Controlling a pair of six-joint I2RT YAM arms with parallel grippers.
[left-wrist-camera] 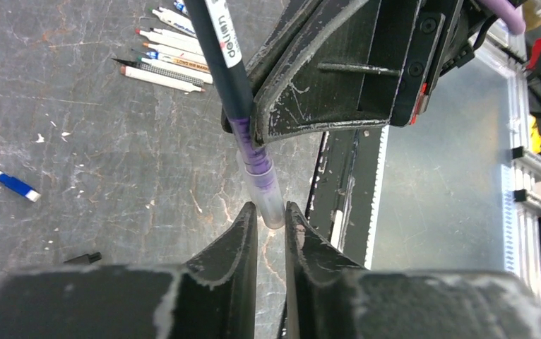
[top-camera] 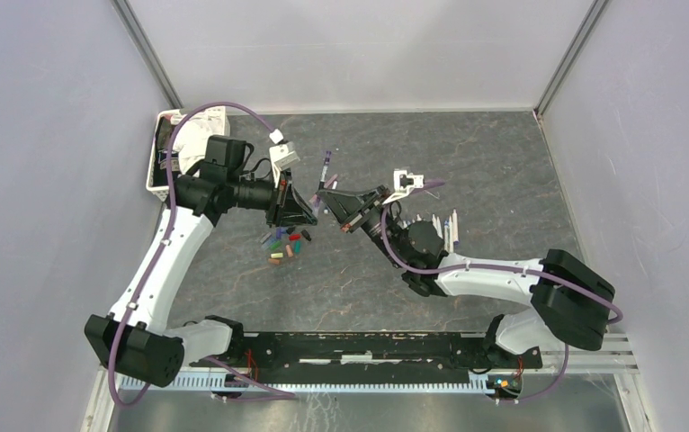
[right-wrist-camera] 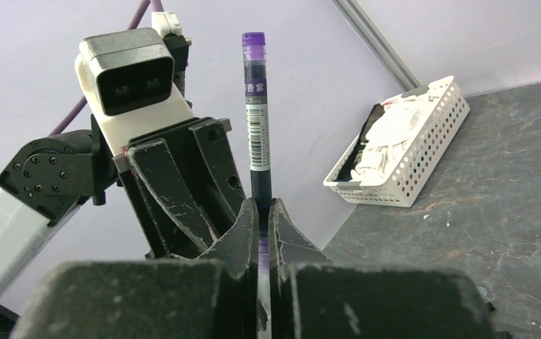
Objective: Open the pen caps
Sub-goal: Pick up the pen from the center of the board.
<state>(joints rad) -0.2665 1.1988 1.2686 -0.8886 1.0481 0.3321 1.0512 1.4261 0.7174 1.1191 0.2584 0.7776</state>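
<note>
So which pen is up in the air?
The purple pen: the right gripper holds it off the table, its clear cap between the fingers of the left gripper. The other pens lie flat on the table.

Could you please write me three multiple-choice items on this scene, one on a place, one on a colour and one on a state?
1. Where does the white basket stand?
A. At the far left corner of the table
B. In the middle of the table
C. At the near right corner

2. What colour is the top end of the pen held by the right gripper?
A. Red
B. Purple
C. Green

3. Where is that pen's clear cap?
A. Lying on the table
B. On the pen, between the jaws of the left gripper
C. In the basket

Answers:
1 A, the top view shows it by the back wall on the left.
2 B, the right wrist view shows a purple end plug.
3 B, the left wrist view shows the jaws pinching the cap's tip.
</note>
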